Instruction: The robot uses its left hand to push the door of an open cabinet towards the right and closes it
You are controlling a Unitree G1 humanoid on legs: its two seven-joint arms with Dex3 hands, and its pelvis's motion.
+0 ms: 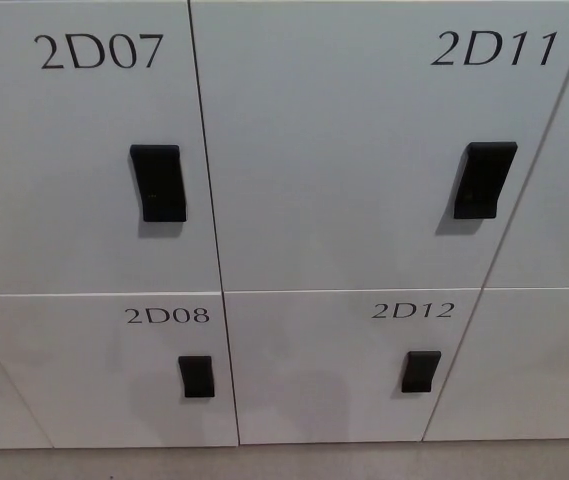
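Head view: white cabinet doors (344, 150) all flush and closed, black handles (483, 180) showing. Neither hand visible, finger state unknowable.

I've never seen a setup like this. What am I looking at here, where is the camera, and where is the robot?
This one picture comes from a camera on the head of a humanoid robot, looking at a wall of white locker cabinets. Four doors carry numbers: 2D07, 2D11, 2D08 and 2D12. Each has a black handle, like the one on 2D11. All the doors in view look shut and flush. The robot has two black three-fingered hands, but neither shows in this picture, so nothing is seen being held or touched. A strip of floor runs along the bottom.
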